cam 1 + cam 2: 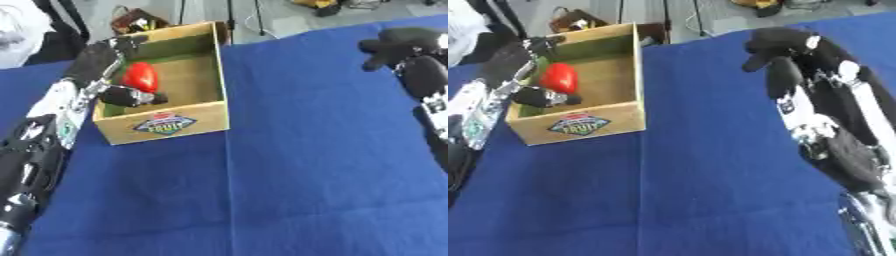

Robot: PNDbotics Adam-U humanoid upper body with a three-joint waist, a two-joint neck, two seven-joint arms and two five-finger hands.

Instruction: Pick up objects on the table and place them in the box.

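Note:
A red rounded object (140, 76) sits inside the wooden box (163, 125) near its left wall. My left hand (98, 62) reaches over that wall. Its fingers (122, 44) stretch out above the red object and its thumb (131, 97) lies just below it. The fingers look straight, and a strip of the box's green lining shows between them and the object. My right hand (782, 46) hangs over the blue cloth at the upper right, far from the box, with its fingers open and nothing in it.
The box carries a fruit label (164, 124) on its front and stands at the table's far left on a blue cloth (289, 165). Bags and cables (136, 21) lie on the floor beyond the far edge. My right forearm (833, 135) runs down the right side.

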